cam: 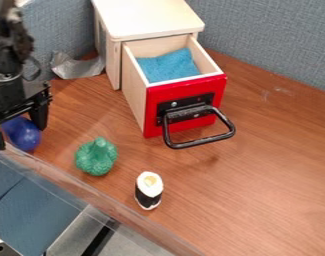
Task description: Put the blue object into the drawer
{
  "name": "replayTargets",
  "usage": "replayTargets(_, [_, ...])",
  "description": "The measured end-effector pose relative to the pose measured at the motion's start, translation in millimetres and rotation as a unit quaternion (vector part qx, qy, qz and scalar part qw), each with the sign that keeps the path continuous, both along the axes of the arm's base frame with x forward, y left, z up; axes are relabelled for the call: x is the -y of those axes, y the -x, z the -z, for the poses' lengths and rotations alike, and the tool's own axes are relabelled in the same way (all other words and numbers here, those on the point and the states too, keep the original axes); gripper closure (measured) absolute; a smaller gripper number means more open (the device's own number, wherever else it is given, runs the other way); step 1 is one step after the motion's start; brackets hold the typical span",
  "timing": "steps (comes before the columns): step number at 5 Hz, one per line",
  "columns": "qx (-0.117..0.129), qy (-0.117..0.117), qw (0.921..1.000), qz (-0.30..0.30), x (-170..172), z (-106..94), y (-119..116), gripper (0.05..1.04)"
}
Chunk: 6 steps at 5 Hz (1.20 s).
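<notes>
Sushi-like piece (149, 191) is nearest my camera; gripper (19, 135) fingers are wide, one either side of the blue object (22, 134) by the table (278, 165) edge, contact I can't tell. I'd guess it's light, stiff and slick, rounded enough to roll out, so I'd pinch across its fat middle. Count, going outward: one blue object, one green piece (96, 156), one sushi-like piece, one open drawer (175, 92), one blue cloth (170, 65) inside.

An office-like robotics lab is suggested by the black jointed robot arm (6, 75) at the left edge, and by the brown wood-grain tabletop (271, 170), backed by blue-grey fabric-covered partitions (271, 37) across the top.
</notes>
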<state>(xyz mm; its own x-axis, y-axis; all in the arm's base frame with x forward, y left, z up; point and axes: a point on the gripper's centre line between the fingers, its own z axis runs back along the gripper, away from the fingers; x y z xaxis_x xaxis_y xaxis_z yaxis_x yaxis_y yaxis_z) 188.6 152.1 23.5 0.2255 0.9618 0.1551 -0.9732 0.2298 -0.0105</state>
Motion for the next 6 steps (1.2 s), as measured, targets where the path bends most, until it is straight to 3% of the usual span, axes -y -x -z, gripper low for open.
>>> replayTargets(1, [0.027,0.019,0.9993,0.017,-3,0.5,4,0.338])
replayTargets(2, [0.02,0.004,0.9983,0.055,0,-7.4,1,0.363])
replayTargets(3, [0.028,-0.012,0.9928,0.116,19,-33.2,-19,0.362])
replayTargets(4, [0.067,-0.026,0.9844,0.16,44,-73.8,-50,0.363])
replayTargets(5, [0.087,-0.038,0.9753,0.2,70,-110.8,-80,0.363])
replayTargets(6, [0.081,-0.036,0.9666,0.241,85,-136.8,-105,0.363])
